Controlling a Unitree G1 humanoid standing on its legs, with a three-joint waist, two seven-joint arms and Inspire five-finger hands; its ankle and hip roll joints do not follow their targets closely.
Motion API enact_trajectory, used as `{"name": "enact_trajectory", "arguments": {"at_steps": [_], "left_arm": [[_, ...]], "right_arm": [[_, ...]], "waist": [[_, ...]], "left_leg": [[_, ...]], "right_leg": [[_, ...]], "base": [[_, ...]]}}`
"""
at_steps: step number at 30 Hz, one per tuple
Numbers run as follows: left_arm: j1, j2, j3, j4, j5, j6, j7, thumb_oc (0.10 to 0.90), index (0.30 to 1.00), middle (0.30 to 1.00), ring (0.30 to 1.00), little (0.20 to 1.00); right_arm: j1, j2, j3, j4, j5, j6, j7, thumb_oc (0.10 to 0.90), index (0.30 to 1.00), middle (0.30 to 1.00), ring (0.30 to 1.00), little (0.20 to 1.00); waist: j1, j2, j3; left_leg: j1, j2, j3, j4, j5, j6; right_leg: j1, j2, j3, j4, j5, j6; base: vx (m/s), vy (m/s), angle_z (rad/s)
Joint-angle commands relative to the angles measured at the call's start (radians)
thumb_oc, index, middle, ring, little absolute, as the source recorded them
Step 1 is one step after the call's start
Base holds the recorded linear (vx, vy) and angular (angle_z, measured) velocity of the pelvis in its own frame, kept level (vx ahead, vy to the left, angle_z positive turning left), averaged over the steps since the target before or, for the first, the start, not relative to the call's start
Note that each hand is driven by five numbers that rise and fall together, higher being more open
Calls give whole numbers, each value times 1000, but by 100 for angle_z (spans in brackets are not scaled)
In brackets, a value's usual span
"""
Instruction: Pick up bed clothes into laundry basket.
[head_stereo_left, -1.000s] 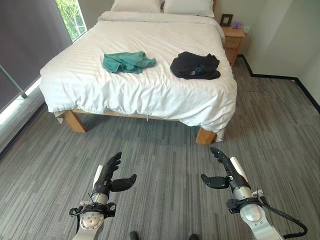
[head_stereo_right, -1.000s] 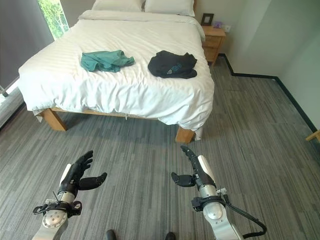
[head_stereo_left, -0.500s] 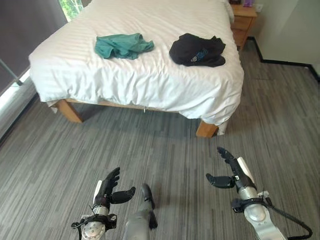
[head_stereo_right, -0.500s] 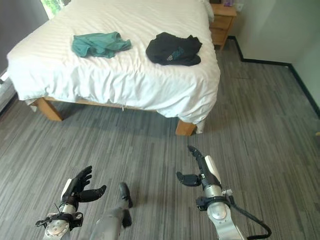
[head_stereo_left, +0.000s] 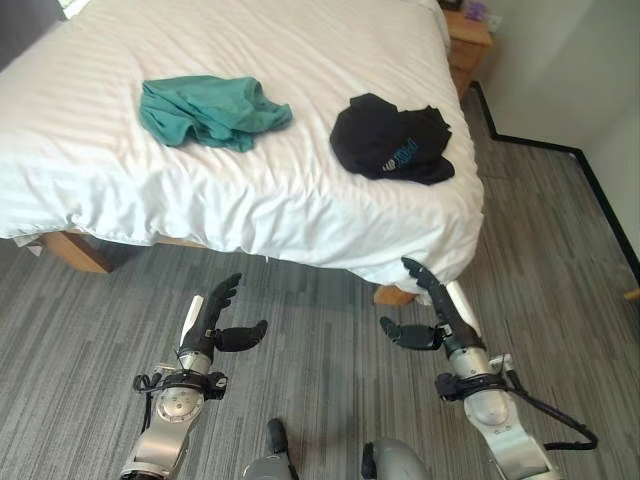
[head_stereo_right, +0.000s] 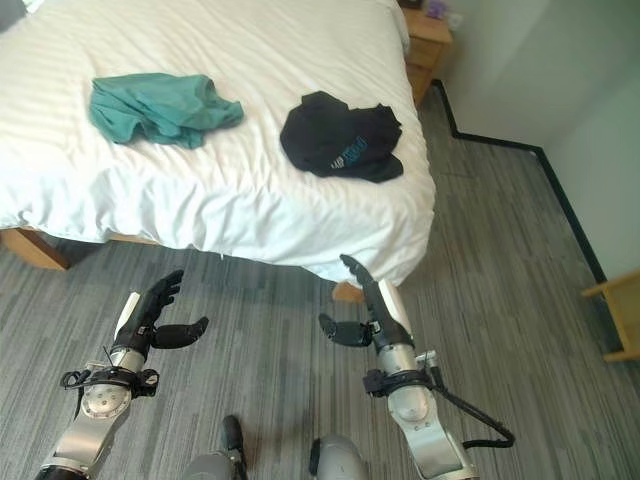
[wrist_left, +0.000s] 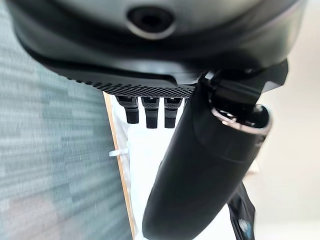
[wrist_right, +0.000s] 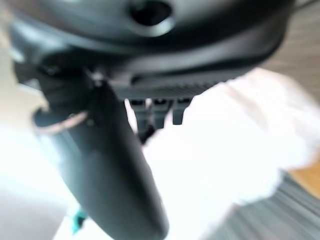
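Observation:
A crumpled teal garment (head_stereo_left: 208, 108) lies on the white bed (head_stereo_left: 260, 190), left of middle. To its right, near the bed's right edge, lies a black garment (head_stereo_left: 392, 142) with a small blue print. My left hand (head_stereo_left: 208, 325) hovers open over the floor in front of the bed, fingers straight and thumb out to the side. Short of the bed's near right corner my right hand (head_stereo_left: 437, 310) is open too, holding nothing. Both hands are well short of the clothes.
Grey striped carpet (head_stereo_left: 310, 340) runs between me and the bed. A wooden bed leg (head_stereo_left: 72, 250) shows at the left, under the overhanging sheet. At the far right corner stands a wooden nightstand (head_stereo_left: 467, 40), by a pale wall with a black skirting line (head_stereo_left: 545, 150).
The camera has moved closer to the bed, so bed and clothes look larger and nearer. Both hands stay open and now reach almost to the bed's front edge.

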Motion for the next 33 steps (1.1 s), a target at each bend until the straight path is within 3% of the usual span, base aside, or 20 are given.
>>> {"name": "enact_trajectory", "arguments": {"at_steps": [1, 2, 3, 4, 9, 10, 11, 15, 16, 17, 18, 19, 21, 23, 24, 25, 27, 29, 33], "left_arm": [[17, 5, 6, -73, 18, -92, 12, 800, 900, 900, 900, 900], [46, -11, 18, -60, 11, -97, 8, 800, 900, 900, 900, 900], [46, -11, 18, -60, 11, -97, 8, 800, 900, 900, 900, 900], [59, -16, 39, -37, 14, -104, 17, 800, 900, 900, 900, 900], [50, -12, 43, -13, 15, -109, 32, 800, 900, 900, 900, 900], [41, -7, 29, 17, 23, -110, 45, 800, 900, 900, 900, 900], [23, -5, 12, 42, 14, -108, 56, 800, 900, 900, 900, 900], [18, -7, 2, 42, -13, -113, 57, 800, 900, 900, 900, 900], [26, -7, -11, 34, -32, -113, 56, 800, 900, 900, 900, 900], [17, -9, -22, 40, -47, -113, 61, 800, 900, 900, 900, 900], [-3, -3, -44, 45, -68, -112, 64, 800, 900, 900, 900, 900], [-18, -2, -55, 53, -85, -112, 66, 800, 900, 900, 900, 900], [-22, 0, -61, 53, -89, -115, 64, 800, 900, 900, 900, 900], [-12, 7, -62, 42, -86, -113, 49, 800, 900, 900, 900, 900], [11, 11, -62, 49, -77, -111, 48, 800, 900, 900, 900, 900], [12, 9, -61, 49, -77, -111, 48, 800, 900, 900, 900, 900], [33, 7, -55, 54, -80, -109, 50, 800, 900, 900, 900, 900], [46, 3, -49, 64, -85, -108, 57, 800, 900, 900, 900, 900], [50, -4, -39, 88, -112, -107, 68, 800, 900, 900, 900, 900]], "right_arm": [[-86, -43, -116, -95, -61, -93, -95, 800, 900, 900, 900, 900], [-129, -71, -139, -122, -106, -86, -123, 800, 900, 900, 900, 900], [-129, -71, -139, -122, -106, -86, -123, 800, 900, 900, 900, 900], [-199, -117, -140, -94, -170, -49, -169, 800, 900, 900, 900, 900], [-257, -150, -114, -54, -205, -28, -195, 800, 900, 900, 900, 900], [-305, -181, -84, 31, -262, 14, -216, 800, 900, 900, 900, 900], [-372, -209, -33, 131, -282, 46, -237, 800, 900, 900, 900, 900], [-449, -235, 21, 224, -278, 68, -244, 800, 900, 900, 900, 900], [-513, -249, 60, 283, -257, 80, -244, 800, 900, 900, 900, 900], [-565, -262, 78, 311, -249, 87, -256, 800, 900, 900, 900, 900], [-620, -285, 102, 360, -237, 102, -264, 800, 900, 900, 900, 900], [-656, -297, 119, 401, -224, 111, -273, 800, 900, 900, 900, 900], [-688, -306, 133, 434, -218, 121, -274, 800, 900, 900, 900, 900], [-745, -322, 170, 500, -210, 136, -272, 800, 900, 900, 900, 900], [-783, -353, 188, 534, -220, 149, -272, 800, 900, 900, 900, 900], [-787, -353, 192, 537, -219, 148, -273, 800, 900, 900, 900, 900], [-839, -378, 216, 592, -224, 158, -278, 800, 900, 900, 900, 900], [-890, -401, 250, 657, -224, 167, -288, 800, 900, 900, 900, 900], [-946, -439, 286, 711, -254, 187, -288, 800, 900, 900, 900, 900]], "waist": [[-12, -45, -47], [-5, -59, -57], [-5, -59, -57], [7, -61, -72], [10, -54, -69], [34, -73, -89], [47, -78, -97], [43, -64, -113], [52, -46, -118], [58, -44, -100], [82, -49, -67], [86, -48, -50], [88, -56, -46], [99, -57, -45], [111, -55, -60], [110, -55, -60], [128, -44, -73], [150, -39, -75], [197, -35, -72]], "left_leg": [[-52, 6, 13, -27, 4, -93], [-17, -11, -11, -27, -37, -104], [-17, -11, -11, -27, -37, -104], [27, -8, -36, -27, -72, -122], [59, 1, -54, -27, -92, -134], [95, -9, -83, -27, -126, -140], [114, 1, -98, -27, -120, -156], [135, 35, -118, -27, -124, -186], [159, 57, -126, -19, -109, -204], [113, 67, -140, 94, -119, -219], [17, 80, -155, 272, -65, -244], [-32, 105, -142, 359, -39, -251], [-64, 116, -113, 382, -9, -241], [-95, 117, -41, 345, -32, -222], [-109, 83, -17, 248, -34, -207], [-105, 80, -15, 240, -30, -206], [-124, 76, -14, 133, 27, -214], [-174, 101, -20, 45, 102, -232], [-287, 127, -90, -25, 145, -258]], "right_leg": [[202, 12, 23, -429, 9, -23], [202, -9, 48, -672, 60, -11], [202, -9, 48, -672, 60, -11], [150, -37, 57, -854, 192, 24], [110, -40, 73, -866, 211, 30], [156, -54, 91, -880, 226, 25], [192, -70, 74, -879, 250, 23], [241, -77, 25, -880, 235, 14], [279, -65, -2, -880, 205, -1], [310, -67, -21, -880, 184, -19], [350, -78, -60, -880, 160, -48], [377, -77, -91, -880, 140, -64], [388, -80, -111, -880, 131, -70], [418, -77, -126, -880, 102, -69], [433, -73, -131, -880, 90, -58], [433, -75, -130, -880, 90, -57], [453, -64, -128, -880, 66, -45], [486, -56, -126, -880, 34, -38], [547, -59, -89, -880, -13, -29]], "base": [[367, -168, 49], [251, -112, 46], [576, -240, 25], [319, -130, 6], [235, -127, 22], [442, -369, 8], [525, -459, 15], [200, -201, 63], [197, -247, 60], [230, -375, 57], [114, -312, 63], [58, -215, 77], [68, -121, 80], [281, -77, 93], [306, 19, 70], [293, 69, 31], [259, 94, 23], [379, 116, 8], [441, 200, -30]]}}
